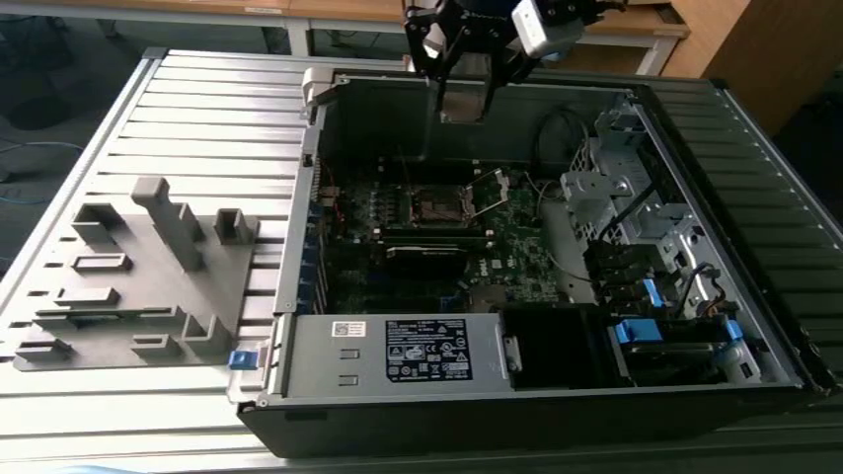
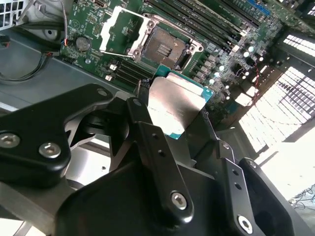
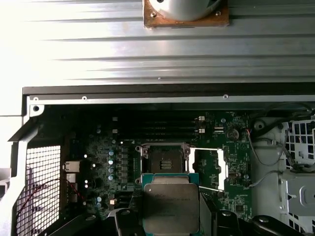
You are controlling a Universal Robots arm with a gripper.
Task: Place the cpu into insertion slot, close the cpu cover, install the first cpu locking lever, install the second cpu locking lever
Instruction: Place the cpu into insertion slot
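My gripper (image 1: 464, 104) hangs above the open computer case, shut on the cpu (image 1: 464, 97), a flat square chip with a dull grey metal top and a teal edge. Both wrist views show the cpu (image 2: 174, 105) (image 3: 171, 206) clamped by its edges between black fingers (image 2: 140, 115). Down on the green motherboard lies the insertion slot (image 1: 435, 204) (image 2: 165, 46) (image 3: 163, 160), dark with a brownish centre and uncovered. The cpu cover (image 1: 491, 190) (image 2: 119, 29) (image 3: 209, 167), a shiny silver frame, stands swung open beside the slot. The cpu is well above the slot and apart from it.
A grey metal box with a white label (image 1: 395, 351) fills the case's near end. A long black memory stick (image 1: 428, 237) lies just in front of the slot. Drive cages and cables (image 1: 633, 217) crowd the exterior view's right. A grey slotted fixture (image 1: 132, 286) sits on the slatted table at the exterior view's left.
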